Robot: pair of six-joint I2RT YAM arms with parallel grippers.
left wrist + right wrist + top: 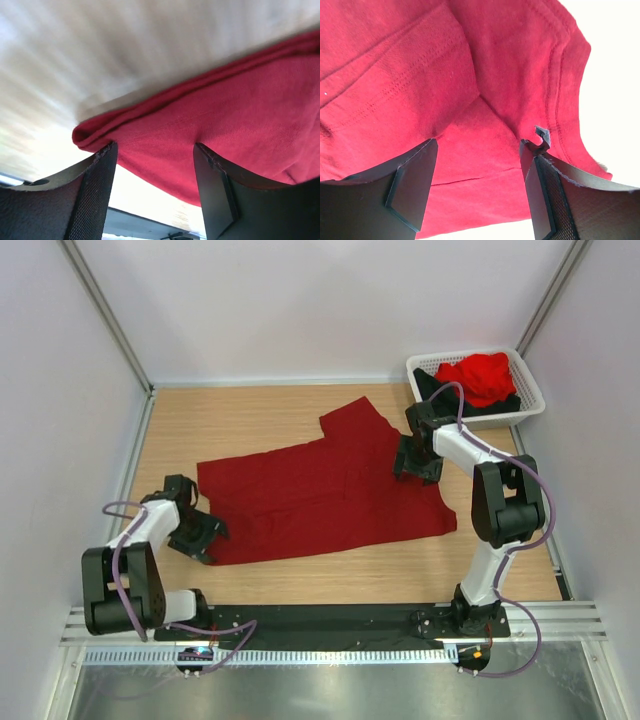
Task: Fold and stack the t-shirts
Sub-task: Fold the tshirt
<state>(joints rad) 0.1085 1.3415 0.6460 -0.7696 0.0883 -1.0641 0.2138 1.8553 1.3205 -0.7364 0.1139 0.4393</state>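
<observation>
**Crimson tee spread flat, both end effectors at its edges**

The dark crimson t-shirt (320, 495) lies spread out mid-table (300, 582), one sleeve pointing far. There's bare wood all round it, and the basket (532, 400) sits far right. The left end effector (208, 532) gapes at the shirt's doubled near-left corner. The right end effector (416, 465) is wide open over its right edge.
</observation>
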